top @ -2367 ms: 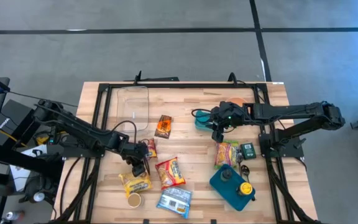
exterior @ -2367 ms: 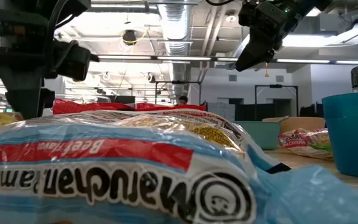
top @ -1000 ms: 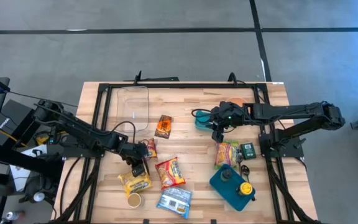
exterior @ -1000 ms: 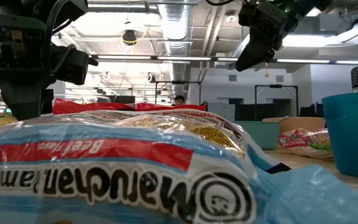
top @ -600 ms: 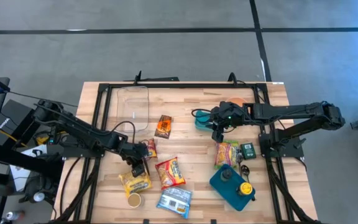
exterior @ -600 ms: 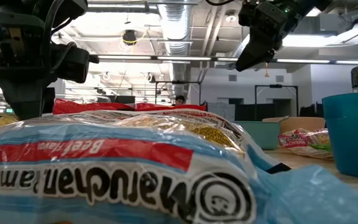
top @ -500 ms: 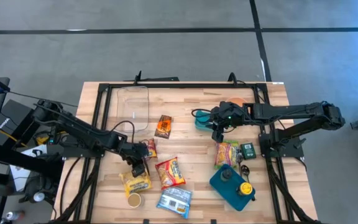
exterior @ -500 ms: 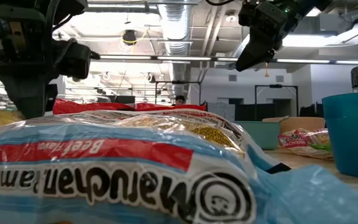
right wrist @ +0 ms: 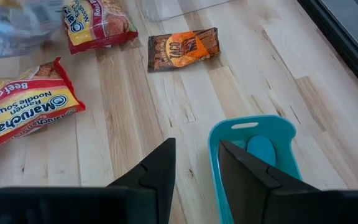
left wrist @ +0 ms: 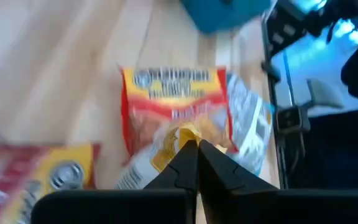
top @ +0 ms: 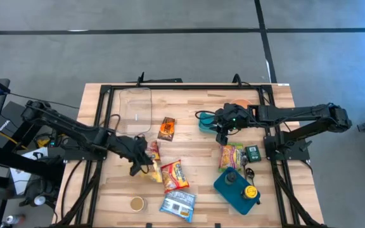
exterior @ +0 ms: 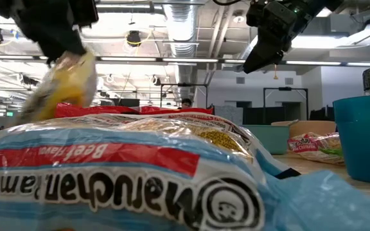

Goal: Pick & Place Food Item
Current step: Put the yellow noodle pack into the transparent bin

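A yellow food packet [top: 153, 172] hangs under my left gripper [top: 143, 166], which is shut on it above the table's near left part; the low view shows the packet [exterior: 64, 85] clear of the table. To the right of it lie a red ramen packet [top: 174, 175] and a blue-white ramen packet [top: 178, 204]. My right gripper [right wrist: 194, 169] hovers open beside a teal basket [right wrist: 253, 155] at the table's middle, with nothing between its fingers. My left gripper pinches a crumpled end of the yellow packet [left wrist: 180, 135] between its two fingertips. The fingers slant down from the table's left. The packet hangs tilted below them, lifted clear of the table.
A clear container [top: 136, 107] stands at the far left. Also on the table are an orange-brown packet [top: 166, 128], a small red packet [top: 153, 151], a tan cup [top: 136, 203], a green snack bag [top: 231, 156] and a blue lid [top: 236, 189] holding a yellow thing.
My left gripper has risen and turned, having shut. The yellow packet, which lay flat on the table by the tan cup, has been lifted clear and now hangs tilted near the red ramen packet.
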Motion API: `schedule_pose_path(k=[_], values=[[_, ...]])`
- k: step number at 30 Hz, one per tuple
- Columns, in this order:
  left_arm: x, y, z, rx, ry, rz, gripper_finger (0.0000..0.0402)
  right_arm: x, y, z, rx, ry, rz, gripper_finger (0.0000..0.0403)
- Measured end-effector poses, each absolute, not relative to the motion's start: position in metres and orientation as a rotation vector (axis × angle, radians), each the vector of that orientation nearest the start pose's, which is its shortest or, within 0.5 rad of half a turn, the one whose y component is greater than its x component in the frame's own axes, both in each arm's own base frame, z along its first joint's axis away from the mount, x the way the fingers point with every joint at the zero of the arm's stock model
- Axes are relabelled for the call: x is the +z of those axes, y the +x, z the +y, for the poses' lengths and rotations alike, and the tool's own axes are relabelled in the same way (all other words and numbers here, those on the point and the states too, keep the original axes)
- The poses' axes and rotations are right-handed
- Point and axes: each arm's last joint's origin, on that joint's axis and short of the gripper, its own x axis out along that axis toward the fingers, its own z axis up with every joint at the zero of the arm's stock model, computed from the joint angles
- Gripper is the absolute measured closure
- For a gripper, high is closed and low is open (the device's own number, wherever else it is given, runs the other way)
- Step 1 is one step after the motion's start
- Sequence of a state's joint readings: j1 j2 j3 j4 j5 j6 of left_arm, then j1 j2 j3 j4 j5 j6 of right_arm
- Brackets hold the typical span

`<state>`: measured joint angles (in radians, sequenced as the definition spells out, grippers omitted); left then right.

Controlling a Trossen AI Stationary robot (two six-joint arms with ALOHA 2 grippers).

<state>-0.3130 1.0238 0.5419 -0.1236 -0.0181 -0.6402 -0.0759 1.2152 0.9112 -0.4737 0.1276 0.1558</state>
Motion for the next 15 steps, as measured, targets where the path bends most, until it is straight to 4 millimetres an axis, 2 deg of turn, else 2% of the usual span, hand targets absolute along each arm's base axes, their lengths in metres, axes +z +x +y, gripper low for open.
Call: schedule_pose_path(k=[8, 15], values=[[0.246, 0.192, -0.058, -0.112, -0.359, 0.377, 0.0401, 0.268, 0.248, -0.023, -0.251, 0.122, 0.755, 0.0288], [0.263, 0.192, -0.049, 0.055, -0.179, 0.178, 0.0401, 0.268, 0.249, -0.023, -0.252, 0.122, 0.748, 0.0288]])
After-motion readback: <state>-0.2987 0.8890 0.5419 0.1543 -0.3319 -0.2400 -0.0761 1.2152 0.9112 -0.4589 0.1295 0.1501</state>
